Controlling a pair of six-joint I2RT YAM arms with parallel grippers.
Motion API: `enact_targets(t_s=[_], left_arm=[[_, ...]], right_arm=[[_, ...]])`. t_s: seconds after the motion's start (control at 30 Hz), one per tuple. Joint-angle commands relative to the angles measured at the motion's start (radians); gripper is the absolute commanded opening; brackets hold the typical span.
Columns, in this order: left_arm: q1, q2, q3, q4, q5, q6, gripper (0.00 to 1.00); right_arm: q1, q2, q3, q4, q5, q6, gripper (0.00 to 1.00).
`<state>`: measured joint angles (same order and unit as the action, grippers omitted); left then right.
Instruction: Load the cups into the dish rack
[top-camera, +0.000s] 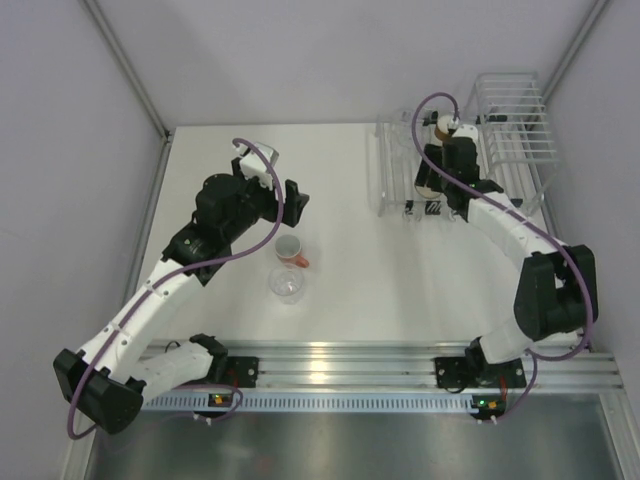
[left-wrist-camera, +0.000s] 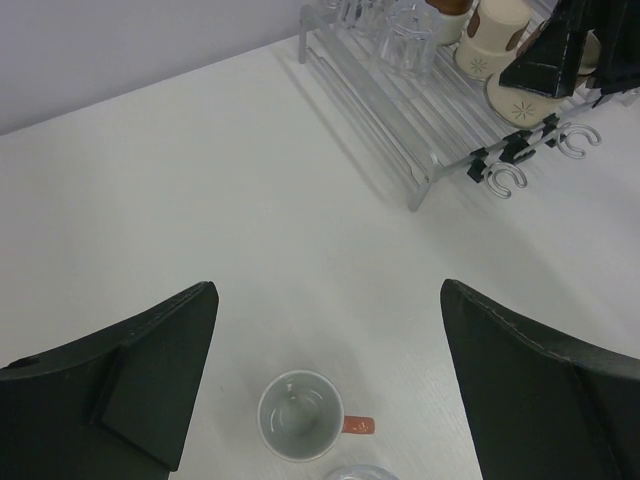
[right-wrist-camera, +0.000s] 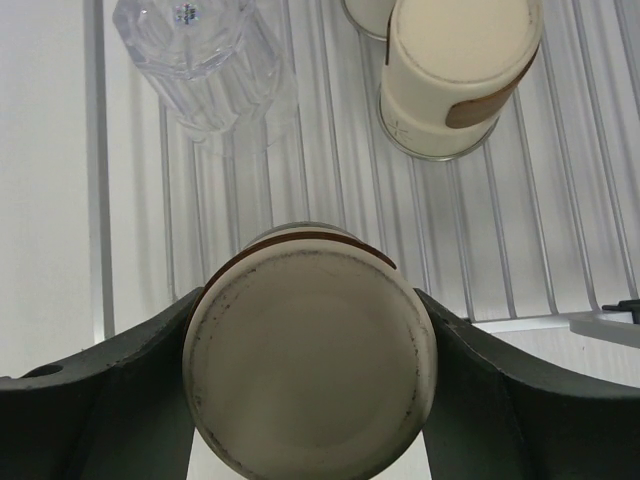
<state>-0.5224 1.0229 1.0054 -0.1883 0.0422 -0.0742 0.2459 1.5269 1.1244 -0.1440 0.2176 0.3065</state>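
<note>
Right wrist view first: my right gripper (right-wrist-camera: 310, 300) is clamped around a brown cup (right-wrist-camera: 310, 370). Its cream base faces the camera, so it's upside down over the flat bars of the dish rack (right-wrist-camera: 560, 230). Can't tell if its rim is touching the bars or hanging just above them. Beyond it a second brown cup (right-wrist-camera: 455, 75) sits base-up on the bars, a third brown cup (right-wrist-camera: 372, 12) peeks in at the top edge, and a clear plastic cup (right-wrist-camera: 200, 50) is parked off to one side. In the left wrist view it looks like two clear ones are in the rack, but the see-through stuff blurs together, so don't quote me. What's left is out on the table (left-wrist-camera: 200, 180): the salmon-orange cup (left-wrist-camera: 300, 415), standing upright, and a loose clear cup (top-camera: 287, 285) just beside it, both well apart from the rack. My left gripper (left-wrist-camera: 327, 290) hangs above that pair with its jaws spread wide, holding nothing. So I'd say we're well past halfway: set this brown one down, then fetch those two.
</note>
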Motion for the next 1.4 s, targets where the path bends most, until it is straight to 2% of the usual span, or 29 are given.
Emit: enact_targets(t_s=[0.0, 0.2, 0.57, 1.37], left_arm=[[0.004, -0.024, -0.007, 0.018, -0.010, 0.021, 0.99], [0.004, -0.029, -0.008, 0.018, -0.018, 0.025, 0.99], [0.002, -0.030, -0.014, 0.020, -0.018, 0.033, 0.98], [0.002, -0.030, -0.017, 0.021, -0.010, 0.033, 0.99]], right_arm=[[-0.005, 0.022, 0.089, 0.023, 0.106, -0.041, 0.00], [-0.005, 0.096, 0.136, 0.011, 0.181, -0.075, 0.00], [-0.013, 0.223, 0.183, 0.001, 0.224, -0.067, 0.00], [-0.069, 0.292, 0.187, -0.016, 0.270, -0.053, 0.00]])
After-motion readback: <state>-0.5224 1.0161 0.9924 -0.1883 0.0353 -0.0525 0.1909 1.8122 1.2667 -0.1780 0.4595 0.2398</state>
